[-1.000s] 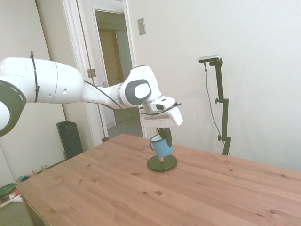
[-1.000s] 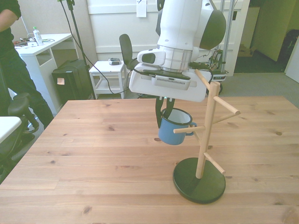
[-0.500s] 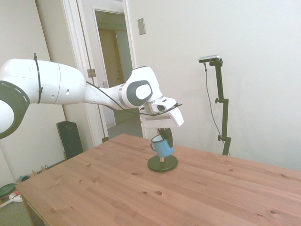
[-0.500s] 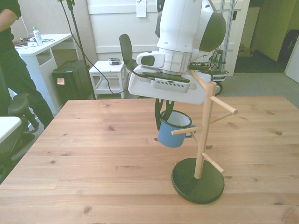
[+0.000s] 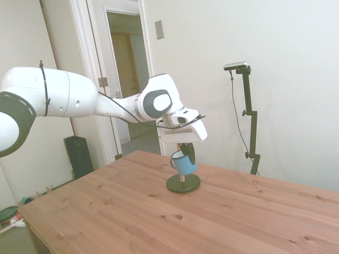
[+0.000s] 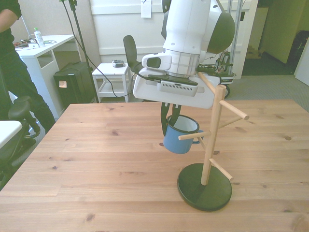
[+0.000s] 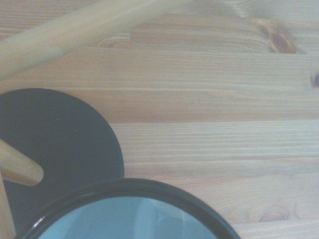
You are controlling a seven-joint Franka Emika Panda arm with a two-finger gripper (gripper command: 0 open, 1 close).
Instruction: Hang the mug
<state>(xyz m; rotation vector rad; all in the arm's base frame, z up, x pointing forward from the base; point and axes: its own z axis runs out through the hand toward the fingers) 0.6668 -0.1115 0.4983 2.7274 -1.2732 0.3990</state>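
Observation:
The light-blue mug (image 6: 179, 140) hangs above the table, tilted, with my gripper (image 6: 169, 119) shut on its dark rim. It sits against a wooden mug rack (image 6: 212, 130) on a round dark base (image 6: 204, 187). One low peg (image 6: 192, 136) crosses in front of the mug, near its handle. From the side, the mug (image 5: 185, 165) hovers just over the base (image 5: 183, 184) under the gripper (image 5: 186, 152). The wrist view shows the mug's rim (image 7: 130, 185), the base (image 7: 60, 134) and a peg (image 7: 75, 30).
The wooden table (image 6: 96, 159) stretches toward the front view's left. A person (image 6: 14, 72) stands beyond the table's left corner beside a white desk (image 6: 43, 48). A small white cart (image 6: 113, 77) and a chair stand behind the table.
The gripper and mug have edged slightly along the peg. The rack shifted a little toward the front view's left.

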